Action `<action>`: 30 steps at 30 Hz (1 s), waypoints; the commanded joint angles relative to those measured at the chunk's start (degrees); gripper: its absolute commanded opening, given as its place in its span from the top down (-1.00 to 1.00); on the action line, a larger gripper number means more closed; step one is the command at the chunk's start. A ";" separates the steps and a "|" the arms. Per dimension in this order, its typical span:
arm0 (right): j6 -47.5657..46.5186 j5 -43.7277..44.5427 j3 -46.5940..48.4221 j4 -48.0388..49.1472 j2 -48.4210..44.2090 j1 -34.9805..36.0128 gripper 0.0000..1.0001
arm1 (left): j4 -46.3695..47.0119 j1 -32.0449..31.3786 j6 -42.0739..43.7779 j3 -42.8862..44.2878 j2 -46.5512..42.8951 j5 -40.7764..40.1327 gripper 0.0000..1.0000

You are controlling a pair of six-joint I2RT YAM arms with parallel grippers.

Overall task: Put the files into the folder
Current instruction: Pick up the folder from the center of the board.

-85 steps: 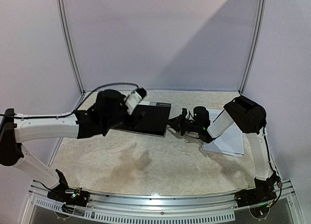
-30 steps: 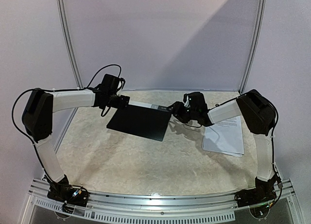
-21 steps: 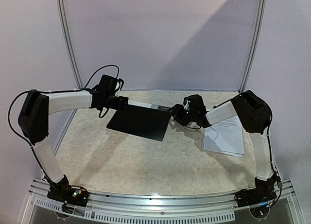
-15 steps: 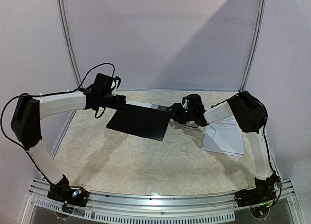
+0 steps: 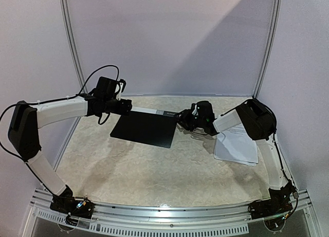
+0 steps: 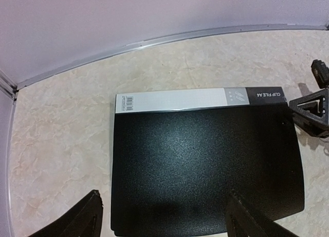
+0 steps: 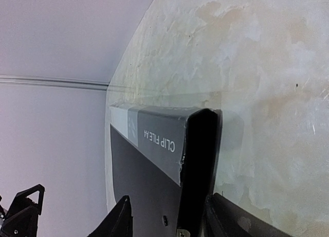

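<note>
Two arms are at the shut folder (image 5: pixel 146 128), upper middle from above; the files (image 5: pixel 237 144) lie at the right. Left wrist: your left jaws hang wide open over it, holding nothing. Right wrist: your right jaws sit around its corner; whether they pinch, you cannot tell. Opening comes first, so lift the cover next.

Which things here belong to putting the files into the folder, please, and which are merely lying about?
Job: black folder, white files, left tool by the folder, right tool at its corner.
Not part of it: marbled table, metal frame rails.
</note>
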 commanded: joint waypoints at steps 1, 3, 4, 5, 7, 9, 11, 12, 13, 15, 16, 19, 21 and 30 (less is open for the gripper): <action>-0.20 -0.71 1.02 -0.04 1.49 -0.12 0.07 | -0.78 0.16 0.27 -1.14 -0.96 0.70 -0.64; -1.62 -0.65 1.09 -0.63 0.80 -0.05 0.08 | -0.73 0.15 0.02 -1.27 -0.95 1.13 -0.64; -2.19 -0.53 1.13 -1.23 0.31 -0.01 0.08 | -0.67 0.15 -0.17 -1.36 -0.89 1.49 -0.64; -2.99 -0.40 1.10 -1.61 -0.15 -0.02 0.08 | -0.49 0.16 -0.48 -1.51 -0.77 1.81 -0.64; -3.62 -0.55 0.89 -1.97 -0.70 0.01 0.09 | -0.07 0.16 -0.76 -1.78 -0.41 2.25 -0.64; -3.78 -0.48 0.31 -1.93 -1.15 0.02 0.10 | -0.07 0.16 -1.03 -1.74 0.56 2.09 -0.64; -3.78 -0.73 0.05 -1.47 -1.47 0.03 0.11 | -0.32 0.16 -1.26 -1.63 1.48 1.98 -0.64; -3.78 -0.88 -0.07 -1.25 -1.43 0.01 0.12 | -0.29 0.16 -1.37 -1.63 1.84 2.16 -0.63; -3.78 -0.86 -0.17 -1.09 -1.41 0.06 0.14 | -0.09 0.16 -1.40 -1.74 1.99 2.49 -0.63; -3.85 -0.81 -0.22 -0.77 -1.49 0.15 0.14 | 0.23 0.16 -1.42 -1.97 2.18 2.78 -0.63; -4.00 -0.84 -0.22 -0.64 -1.49 0.15 0.15 | 0.32 0.16 -1.35 -2.05 2.24 2.87 -0.63; -4.63 -0.40 -0.56 -0.03 -1.95 0.35 0.17 | 0.41 0.15 -1.27 -2.15 2.28 3.00 -0.63; -5.27 -0.74 0.16 0.29 -2.14 0.58 0.17 | 0.61 0.16 -1.14 -2.28 2.29 3.11 -0.63; -3.30 -2.68 4.50 0.70 0.90 0.73 0.22 | 1.11 0.13 -1.33 -2.52 3.23 4.12 -0.63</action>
